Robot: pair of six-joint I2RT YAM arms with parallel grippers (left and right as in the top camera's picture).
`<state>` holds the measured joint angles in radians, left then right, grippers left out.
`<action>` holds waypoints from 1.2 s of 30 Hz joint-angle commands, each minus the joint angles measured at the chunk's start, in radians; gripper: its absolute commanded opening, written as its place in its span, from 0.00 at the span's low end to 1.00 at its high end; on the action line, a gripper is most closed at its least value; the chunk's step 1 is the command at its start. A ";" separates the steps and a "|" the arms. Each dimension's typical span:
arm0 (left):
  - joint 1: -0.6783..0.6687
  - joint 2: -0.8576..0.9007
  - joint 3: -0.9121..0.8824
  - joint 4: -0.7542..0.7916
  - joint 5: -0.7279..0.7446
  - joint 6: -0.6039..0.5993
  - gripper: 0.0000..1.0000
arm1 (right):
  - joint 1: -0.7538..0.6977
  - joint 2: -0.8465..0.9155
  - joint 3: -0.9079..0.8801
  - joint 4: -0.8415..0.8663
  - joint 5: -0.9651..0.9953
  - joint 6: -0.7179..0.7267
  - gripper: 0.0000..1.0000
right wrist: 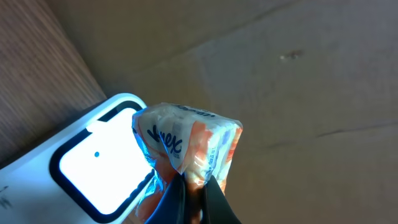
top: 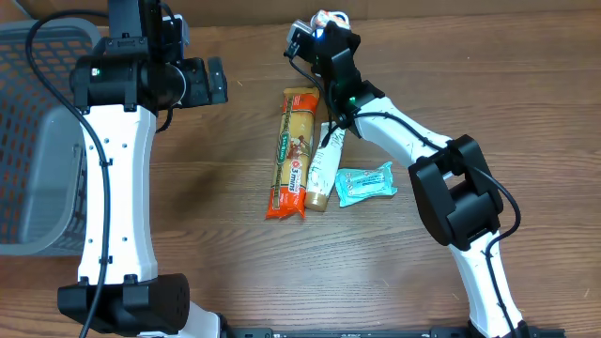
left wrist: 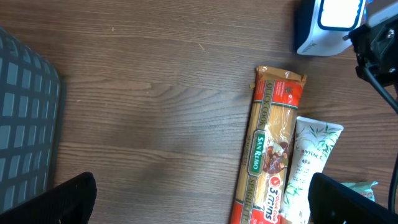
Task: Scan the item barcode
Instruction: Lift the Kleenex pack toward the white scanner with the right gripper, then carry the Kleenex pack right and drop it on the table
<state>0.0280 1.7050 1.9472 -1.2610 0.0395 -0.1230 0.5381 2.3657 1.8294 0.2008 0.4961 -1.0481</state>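
My right gripper [right wrist: 194,194] is shut on the edge of a small orange and white Kleenex tissue pack [right wrist: 186,140], held right beside the lit window of the white barcode scanner [right wrist: 93,168]. In the overhead view the pack [top: 331,18] and the right gripper [top: 326,36] are at the table's far edge, next to the scanner [top: 300,38]. My left gripper [top: 218,82] is open over bare wood with nothing between its fingers [left wrist: 68,199]. The scanner [left wrist: 329,22] shows at the top right of the left wrist view.
An orange spaghetti pack [top: 293,155], a white tube [top: 324,164] and a teal packet [top: 364,185] lie mid-table. The spaghetti pack [left wrist: 270,162] and tube [left wrist: 311,162] sit near my left gripper's right finger. A grey mesh basket [top: 38,141] stands at the left.
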 commanded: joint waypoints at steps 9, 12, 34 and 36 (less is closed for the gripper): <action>0.003 0.003 0.000 0.002 -0.006 0.015 1.00 | 0.051 -0.325 0.005 -0.380 -0.039 0.344 0.04; 0.003 0.003 0.000 0.002 -0.006 0.015 1.00 | 0.030 -0.468 0.005 -0.620 -0.211 0.589 0.04; 0.003 0.003 0.000 0.002 -0.006 0.015 1.00 | -0.768 -0.719 -0.488 -1.200 -0.598 1.598 0.04; 0.003 0.003 0.000 0.002 -0.006 0.015 1.00 | -0.816 -0.719 -0.582 -1.128 -0.619 1.597 0.04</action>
<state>0.0280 1.7050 1.9472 -1.2617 0.0399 -0.1230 -0.2192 1.6562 1.3533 -0.9821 -0.0525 0.5163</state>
